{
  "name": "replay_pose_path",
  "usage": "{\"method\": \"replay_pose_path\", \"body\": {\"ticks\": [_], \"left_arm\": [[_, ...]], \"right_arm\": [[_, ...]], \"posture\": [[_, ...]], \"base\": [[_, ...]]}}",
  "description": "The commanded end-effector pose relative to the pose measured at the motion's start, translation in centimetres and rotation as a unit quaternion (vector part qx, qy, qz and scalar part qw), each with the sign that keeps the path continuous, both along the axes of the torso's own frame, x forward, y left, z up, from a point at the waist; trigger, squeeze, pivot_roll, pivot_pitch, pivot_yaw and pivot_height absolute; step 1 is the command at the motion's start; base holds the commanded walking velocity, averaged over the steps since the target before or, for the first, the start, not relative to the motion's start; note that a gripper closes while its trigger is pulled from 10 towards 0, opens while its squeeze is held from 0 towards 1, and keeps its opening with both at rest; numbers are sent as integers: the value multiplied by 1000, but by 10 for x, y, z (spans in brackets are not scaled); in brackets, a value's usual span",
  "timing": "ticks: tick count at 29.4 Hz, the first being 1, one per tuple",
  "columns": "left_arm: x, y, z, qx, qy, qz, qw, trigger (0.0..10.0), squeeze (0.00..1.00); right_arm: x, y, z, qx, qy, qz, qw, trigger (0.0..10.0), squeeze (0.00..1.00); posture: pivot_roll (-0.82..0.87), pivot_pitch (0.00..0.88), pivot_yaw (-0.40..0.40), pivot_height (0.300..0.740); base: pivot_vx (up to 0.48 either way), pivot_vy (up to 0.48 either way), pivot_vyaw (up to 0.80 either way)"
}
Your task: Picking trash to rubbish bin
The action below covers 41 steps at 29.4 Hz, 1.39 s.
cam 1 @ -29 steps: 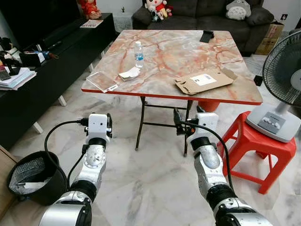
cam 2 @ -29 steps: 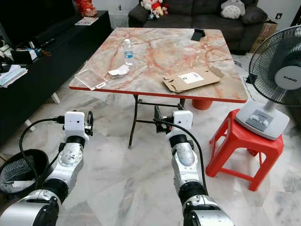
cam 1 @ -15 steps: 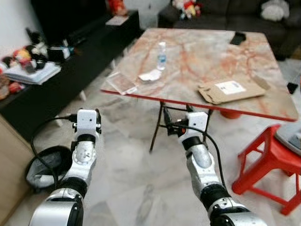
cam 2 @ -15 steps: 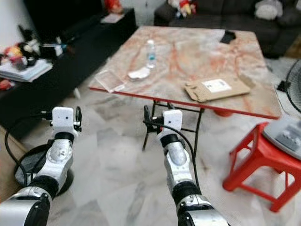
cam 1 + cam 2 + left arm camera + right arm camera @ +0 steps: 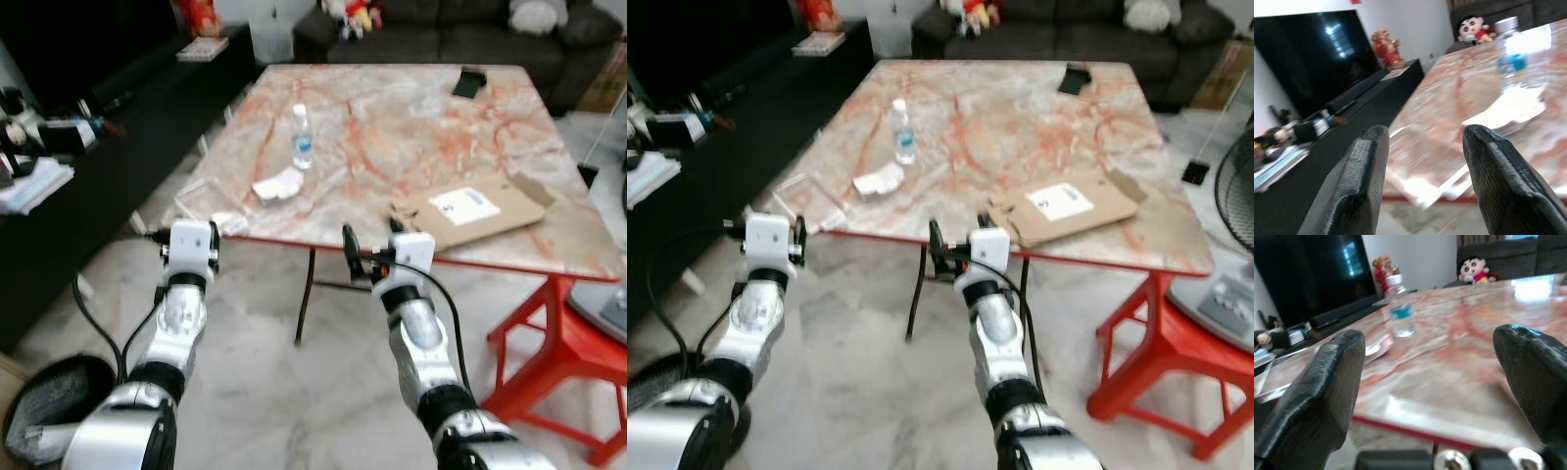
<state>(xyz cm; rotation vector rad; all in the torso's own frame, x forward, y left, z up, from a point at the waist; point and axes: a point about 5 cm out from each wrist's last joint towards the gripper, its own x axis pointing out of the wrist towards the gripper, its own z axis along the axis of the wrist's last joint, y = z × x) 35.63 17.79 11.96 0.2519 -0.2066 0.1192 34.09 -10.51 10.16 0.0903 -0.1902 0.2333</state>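
Down on the pale marble floor [image 5: 265, 392], a black rubbish bin [image 5: 39, 416] sits at the robot's left, with a red stool [image 5: 568, 338] at its right. Both the left gripper [image 5: 1422, 147] and right gripper [image 5: 1437, 367] are spread wide, holding nothing, just short of the marble table [image 5: 411, 127] edge. On it: clear plastic tray [image 5: 201, 203], crumpled white paper [image 5: 277, 184], small water bottle [image 5: 303, 137], and a flattened cardboard mailer [image 5: 470, 211]. Dark sofa [image 5: 441, 24] behind.

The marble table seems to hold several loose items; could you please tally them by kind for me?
Plastic bottle: 1
Crumpled white paper: 1
Clear plastic tray, at the near left edge: 1
Flattened cardboard packet: 1
Small black object, at the far side: 1
Total: 5
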Motion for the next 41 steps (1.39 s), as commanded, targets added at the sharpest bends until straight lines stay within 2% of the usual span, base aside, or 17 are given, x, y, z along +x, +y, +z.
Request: {"method": "replay_pose_path", "body": {"ticks": [1, 25, 29, 30, 33, 36, 37, 38, 41], "left_arm": [[4, -9, 7, 10, -10, -20, 1000, 10000, 0], [2, -11, 6, 15, -13, -29, 999, 10000, 0], [-2, -16, 2, 40, -17, -50, 998, 10000, 0], [-4, -19, -1, 54, -9, -59, 997, 10000, 0], [-5, -23, -5, 62, 2, -79, 995, 10000, 0], [-11, -43, -16, 140, 24, -162, 977, 10000, 0], [-11, -43, -16, 140, 24, -162, 977, 10000, 0], [-13, -47, -18, 173, 23, -175, 969, 10000, 0], [-14, -50, -19, 190, 20, -181, 965, 10000, 0]], "right_arm": [[3, -3, 6, 1, -9, -5, 1000, 10000, 0], [4, -2, 7, 0, -8, 3, 1000, 10000, 0], [4, -2, 7, 0, -7, 4, 1000, 10000, 0], [4, -2, 7, 1, -7, 4, 1000, 10000, 0], [4, -1, 7, 1, -7, 4, 1000, 10000, 0], [4, -1, 7, 1, -7, 5, 1000, 10000, 0], [4, -1, 7, 1, -7, 5, 1000, 10000, 0], [4, 0, 7, 2, -7, 6, 1000, 10000, 0], [4, 0, 7, 2, -7, 6, 1000, 10000, 0]], "posture": [[-72, 0, 50, 740], [-63, 0, 42, 740], [-63, 0, 42, 740], [-63, 0, 42, 740], [-59, 0, 42, 740], [-55, 0, 41, 740], [-55, 0, 41, 740], [-55, 0, 41, 740], [-56, 0, 41, 740]], "base": [[480, 0, 0], [468, 0, 0], [0, 0, 0], [0, 0, 0], [0, 0, 0], [0, 0, 0], [0, 0, 0], [0, 0, 0], [0, 0, 0]]}}
